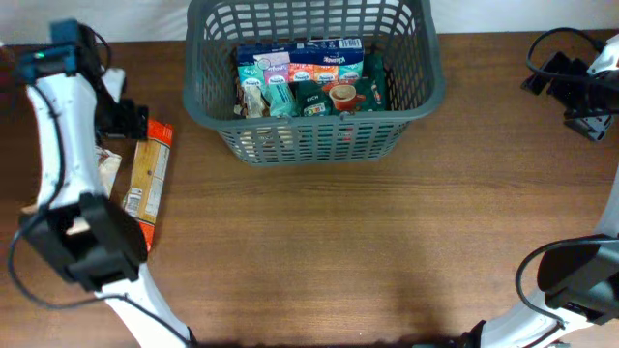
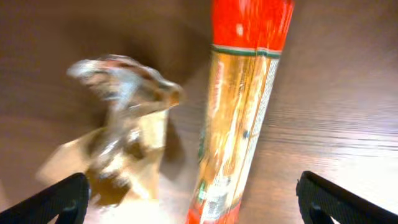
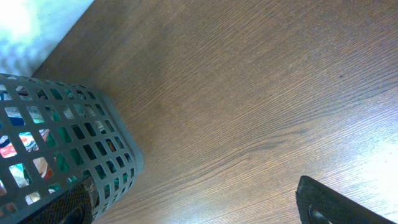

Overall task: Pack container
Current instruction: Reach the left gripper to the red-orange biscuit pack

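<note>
Container [image 1: 205,101]: large dark grey plastic basket, rectangular with rounded corners, slotted lattice sides, solid rim. It stands at the far middle of the brown wood-grain table [image 1: 387,242]. The right wrist view shows one lattice corner of the container [image 3: 62,143].

Contents: a blue multicoloured carton [image 1: 300,60] lies along the far side, with green snack packets [image 1: 311,97] in front of it. The rest is too small to tell.

Long orange-and-red packet [image 1: 147,179] [image 2: 239,112]: lies flat on the table, just left of the basket.

Crumpled clear-and-tan wrapper [image 1: 106,169] [image 2: 118,143]: lies just beside the long packet, on its outer side. It is blurred in the wrist view.

Left gripper [image 2: 199,205]: fingers spread wide and holding nothing, positioned above the long packet and the wrapper.

Right gripper [image 3: 202,208]: fingers spread wide and empty, above bare table to the right of the basket.
</note>
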Tool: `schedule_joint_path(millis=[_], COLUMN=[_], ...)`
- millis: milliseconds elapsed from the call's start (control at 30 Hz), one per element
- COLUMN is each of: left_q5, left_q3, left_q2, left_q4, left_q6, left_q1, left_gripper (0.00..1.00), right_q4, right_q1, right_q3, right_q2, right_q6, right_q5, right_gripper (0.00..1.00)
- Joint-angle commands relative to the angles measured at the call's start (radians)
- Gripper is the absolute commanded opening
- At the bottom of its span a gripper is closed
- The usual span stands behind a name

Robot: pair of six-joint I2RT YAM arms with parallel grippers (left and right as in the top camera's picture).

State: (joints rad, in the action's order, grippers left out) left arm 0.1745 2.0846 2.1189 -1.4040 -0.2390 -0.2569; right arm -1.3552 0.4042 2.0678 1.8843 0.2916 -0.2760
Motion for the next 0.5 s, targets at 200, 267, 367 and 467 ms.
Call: schedule_joint_path(millis=[200,267,367,467], left_q5=[-0.091,-0.113,-0.146,-0.167], left_q3=[-0.044,-0.044,-0.044,-0.044], left_q2=[0.209,0.242,0.283,0.317], left_q4=[0.069,0.075,0.076,0.077], left_q6=[-0.156,-0.163,-0.163,-0.163], left_q1=[-0.001,-0.001,0.001,0.001], left_gripper=[0.89,0.89,0.82,0.78], right_q4=[0.001,0.001,0.001,0.001], right_q1=[0.001,0.001,0.001,0.001], right_q3=[-0.005,-0.005,-0.005,-0.005], right_q2=[-0.010,-0.010,-0.010,-0.010], right_q6=[0.005,0.005,0.005,0.005], right_q5=[-0.005,-0.005,-0.005,-0.005], right_gripper=[0.99,0.99,0.99,0.99])
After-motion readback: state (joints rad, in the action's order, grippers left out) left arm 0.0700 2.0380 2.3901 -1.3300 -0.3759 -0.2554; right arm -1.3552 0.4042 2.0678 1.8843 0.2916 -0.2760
